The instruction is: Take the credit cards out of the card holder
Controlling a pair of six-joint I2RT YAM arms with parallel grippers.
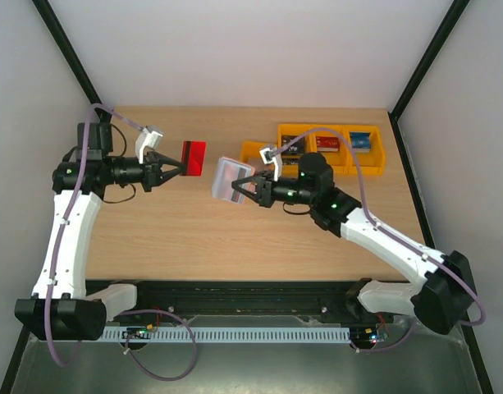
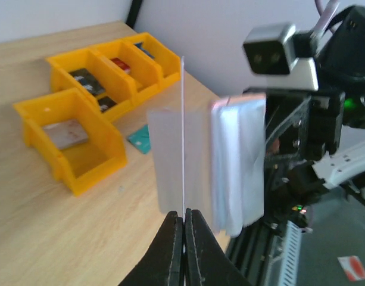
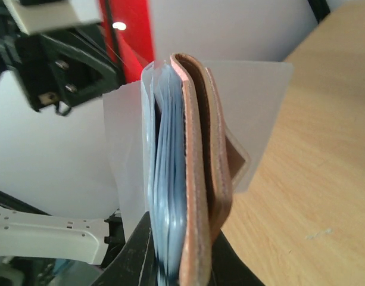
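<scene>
Now left tool (image 1: 179, 167) is pinching red card (image 1: 194, 158), right tool (image 1: 247, 187) is clamping card holder (image 1: 230, 179), apparently loaded; withdraw straight.

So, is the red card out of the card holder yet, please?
Out: the left gripper pinches the red card clear of the card holder.

The left gripper (image 1: 178, 167) pinches a glossy red card (image 1: 194, 158), while the right gripper (image 1: 245, 187) clamps the pinkish-tan card holder (image 3: 203, 173) with a pale blue-grey card (image 3: 168, 196) inside, yellow-orange bins (image 1: 333, 149) and a teal card (image 2: 140, 139) beyond it.
</scene>
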